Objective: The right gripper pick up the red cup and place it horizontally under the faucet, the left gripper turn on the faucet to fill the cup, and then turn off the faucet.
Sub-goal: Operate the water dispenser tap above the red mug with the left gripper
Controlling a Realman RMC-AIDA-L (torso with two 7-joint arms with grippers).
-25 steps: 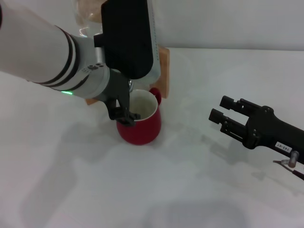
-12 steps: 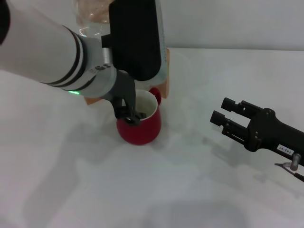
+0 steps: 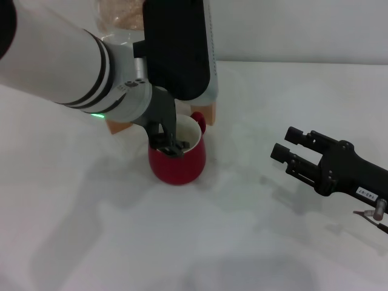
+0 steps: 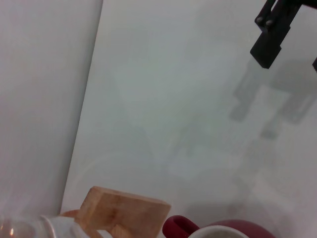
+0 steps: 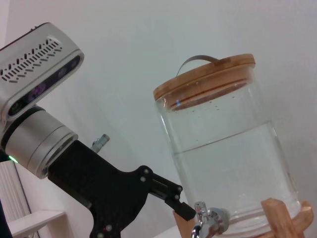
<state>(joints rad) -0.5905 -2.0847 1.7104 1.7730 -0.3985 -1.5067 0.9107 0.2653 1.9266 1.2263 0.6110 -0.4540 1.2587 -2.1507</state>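
Note:
The red cup (image 3: 179,162) stands upright on the white table, just in front of the water jug (image 5: 225,158); its handle (image 4: 176,229) points toward the jug's wooden stand. My left gripper (image 3: 168,144) hangs over the cup's mouth, on the jug side. In the right wrist view the left gripper (image 5: 183,210) reaches right up to the chrome faucet (image 5: 208,222) at the jug's base. The head view hides the faucet behind my left arm. My right gripper (image 3: 286,144) floats open and empty well to the right of the cup.
The jug sits on a wooden stand (image 3: 210,113) at the back of the table and has a bamboo lid (image 5: 205,79). It is partly filled with water. White tabletop (image 3: 242,242) spreads in front of and between the two arms.
My left arm has barely moved, its gripper staying over the cup's mouth near the faucet. The right gripper has barely moved either.

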